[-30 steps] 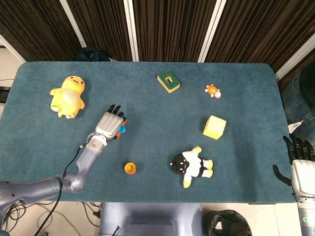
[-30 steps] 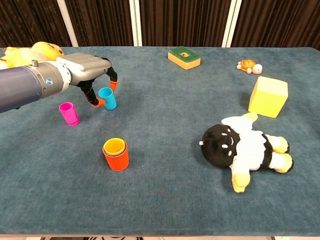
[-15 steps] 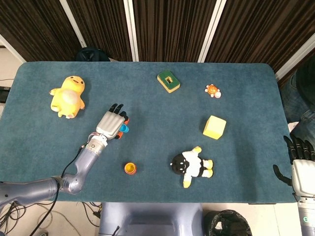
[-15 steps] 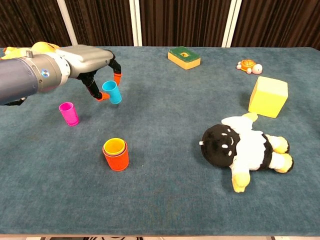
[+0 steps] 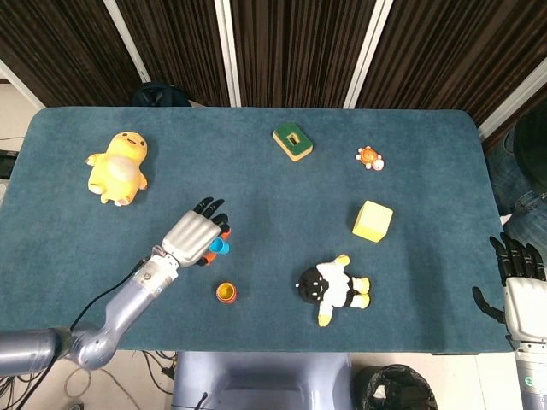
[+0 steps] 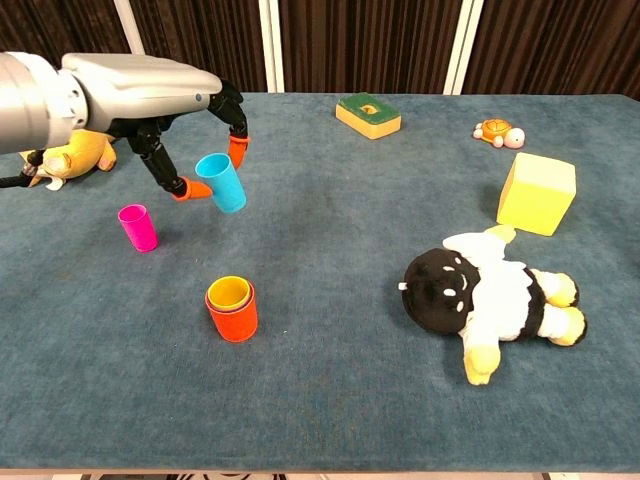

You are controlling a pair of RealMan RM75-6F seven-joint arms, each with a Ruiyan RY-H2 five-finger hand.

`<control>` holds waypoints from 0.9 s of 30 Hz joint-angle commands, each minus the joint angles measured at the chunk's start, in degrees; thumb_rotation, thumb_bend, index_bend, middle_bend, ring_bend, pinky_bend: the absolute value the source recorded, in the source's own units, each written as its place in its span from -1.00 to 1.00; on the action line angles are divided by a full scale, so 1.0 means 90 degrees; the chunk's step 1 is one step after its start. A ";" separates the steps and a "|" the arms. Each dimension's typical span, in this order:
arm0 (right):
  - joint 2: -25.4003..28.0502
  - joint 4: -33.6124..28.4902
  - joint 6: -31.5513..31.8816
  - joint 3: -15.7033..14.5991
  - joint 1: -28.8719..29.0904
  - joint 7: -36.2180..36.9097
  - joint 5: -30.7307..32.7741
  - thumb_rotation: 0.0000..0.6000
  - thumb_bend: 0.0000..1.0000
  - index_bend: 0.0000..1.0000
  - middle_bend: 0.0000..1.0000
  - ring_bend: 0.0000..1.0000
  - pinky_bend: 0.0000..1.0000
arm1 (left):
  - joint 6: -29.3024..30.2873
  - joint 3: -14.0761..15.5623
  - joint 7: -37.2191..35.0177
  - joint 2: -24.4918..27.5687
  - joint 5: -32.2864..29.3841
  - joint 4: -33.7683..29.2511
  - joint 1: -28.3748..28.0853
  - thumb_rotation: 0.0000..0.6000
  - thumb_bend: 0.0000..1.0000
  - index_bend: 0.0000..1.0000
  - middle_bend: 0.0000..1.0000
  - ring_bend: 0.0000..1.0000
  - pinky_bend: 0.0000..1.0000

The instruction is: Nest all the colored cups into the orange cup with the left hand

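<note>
Chest view: the left hand (image 6: 150, 95) pinches the blue cup (image 6: 222, 182) between orange-tipped fingertips (image 6: 186, 189), holding it tilted and clear of the blue table (image 6: 330, 400). The orange cup (image 6: 233, 314) stands upright nearer the camera, with a yellow cup (image 6: 229, 292) nested inside. The pink cup (image 6: 137, 227) stands upright to the left, apart from both. In the head view, the right hand (image 5: 515, 278) hangs off the table's right edge, fingers spread, holding nothing.
</note>
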 commanded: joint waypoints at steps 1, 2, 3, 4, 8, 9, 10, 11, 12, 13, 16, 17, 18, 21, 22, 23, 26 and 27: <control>-0.0001 -0.0002 0.0003 -0.0001 0.0001 -0.0009 -0.0006 1.00 -0.25 -0.86 -0.91 -0.86 -0.93 | -0.0010 0.0204 0.0099 0.0360 0.0236 -0.0594 0.0074 1.00 -0.34 -0.05 -0.51 -1.00 -0.85; -0.0003 0.0003 0.0003 0.0001 0.0004 -0.0015 -0.0007 1.00 -0.25 -0.86 -0.91 -0.86 -0.93 | -0.0027 0.0271 0.0180 0.0396 0.0323 -0.0688 0.0064 1.00 -0.34 -0.05 -0.51 -1.00 -0.85; -0.0004 0.0004 0.0005 0.0000 0.0003 -0.0016 -0.0006 1.00 -0.25 -0.86 -0.91 -0.86 -0.93 | -0.0030 0.0301 0.0222 0.0408 0.0356 -0.0722 0.0059 1.00 -0.34 -0.05 -0.51 -1.00 -0.85; -0.0006 0.0008 0.0008 0.0003 0.0001 -0.0016 -0.0003 1.00 -0.25 -0.86 -0.91 -0.86 -0.93 | -0.0034 0.0355 0.0302 0.0416 0.0408 -0.0780 0.0049 1.00 -0.34 -0.05 -0.51 -1.00 -0.85; 0.0000 0.0007 0.0031 0.0013 -0.0008 0.0002 0.0004 1.00 -0.25 -0.86 -0.91 -0.86 -0.93 | -0.0101 0.0443 0.0344 0.0345 0.0469 -0.0952 0.0019 1.00 -0.34 -0.05 -0.51 -1.00 -0.85; 0.0003 0.0006 0.0036 0.0016 -0.0010 0.0007 0.0004 1.00 -0.25 -0.86 -0.91 -0.86 -0.93 | -0.0118 0.0451 0.0334 0.0335 0.0464 -0.0980 0.0013 1.00 -0.34 -0.05 -0.51 -1.00 -0.85; 0.0008 0.0004 0.0048 0.0020 -0.0015 0.0016 0.0004 1.00 -0.25 -0.86 -0.91 -0.86 -0.93 | -0.0157 0.0466 0.0318 0.0321 0.0452 -0.1034 -0.0001 1.00 -0.34 -0.05 -0.51 -1.00 -0.85; 0.0012 0.0003 0.0054 0.0023 -0.0018 0.0023 0.0006 1.00 -0.25 -0.86 -0.91 -0.86 -0.93 | -0.0184 0.0477 0.0317 0.0317 0.0447 -0.1063 -0.0013 1.00 -0.34 -0.05 -0.51 -1.00 -0.85; 0.0014 0.0001 0.0059 0.0026 -0.0020 0.0030 0.0009 1.00 -0.25 -0.86 -0.91 -0.86 -0.93 | -0.0204 0.0488 0.0324 0.0315 0.0442 -0.1084 -0.0024 1.00 -0.34 -0.05 -0.51 -1.00 -0.86; 0.0021 -0.0001 0.0068 0.0033 -0.0026 0.0046 0.0017 1.00 -0.25 -0.86 -0.91 -0.86 -0.93 | -0.0228 0.0509 0.0360 0.0312 0.0438 -0.1110 -0.0048 1.00 -0.34 -0.05 -0.51 -1.00 -0.86; 0.0036 -0.0004 0.0074 0.0032 -0.0033 0.0069 0.0015 1.00 -0.25 -0.86 -0.91 -0.86 -0.93 | -0.0230 0.0573 0.0502 0.0287 0.0414 -0.1121 -0.0095 1.00 -0.34 -0.05 -0.51 -1.00 -0.87; 0.0041 -0.0008 0.0077 0.0030 -0.0034 0.0075 0.0008 1.00 -0.25 -0.86 -0.91 -0.86 -0.93 | -0.0233 0.0601 0.0550 0.0273 0.0373 -0.1121 -0.0110 1.00 -0.34 -0.05 -0.51 -1.00 -0.87; 0.0043 -0.0009 0.0079 0.0030 -0.0034 0.0078 0.0005 1.00 -0.25 -0.86 -0.91 -0.86 -0.93 | -0.0232 0.0611 0.0573 0.0265 0.0349 -0.1119 -0.0119 1.00 -0.34 -0.05 -0.51 -1.00 -0.87; 0.0055 -0.0015 0.0092 0.0034 -0.0041 0.0096 0.0006 1.00 -0.25 -0.86 -0.91 -0.86 -0.93 | -0.0158 0.0653 0.0738 0.0201 0.0247 -0.1072 -0.0161 1.00 -0.34 -0.05 -0.51 -1.00 -0.87; 0.0057 -0.0016 0.0094 0.0035 -0.0043 0.0098 0.0008 1.00 -0.25 -0.86 -0.91 -0.86 -0.93 | -0.0146 0.0661 0.0763 0.0187 0.0235 -0.1062 -0.0166 1.00 -0.34 -0.05 -0.51 -1.00 -0.87; 0.0060 -0.0016 0.0097 0.0038 -0.0046 0.0103 0.0011 1.00 -0.25 -0.86 -0.91 -0.86 -0.93 | -0.0125 0.0672 0.0800 0.0157 0.0205 -0.1049 -0.0176 1.00 -0.34 -0.05 -0.51 -1.00 -0.87; 0.0064 -0.0018 0.0097 0.0039 -0.0047 0.0105 0.0015 1.00 -0.25 -0.86 -0.91 -0.86 -0.93 | -0.0124 0.0702 0.0849 0.0095 0.0143 -0.1028 -0.0202 1.00 -0.34 -0.05 -0.51 -1.00 -0.87; 0.0064 -0.0018 0.0095 0.0039 -0.0047 0.0104 0.0015 1.00 -0.25 -0.86 -0.91 -0.86 -0.93 | -0.0129 0.0715 0.0869 0.0080 0.0135 -0.1021 -0.0210 1.00 -0.34 -0.05 -0.51 -1.00 -0.87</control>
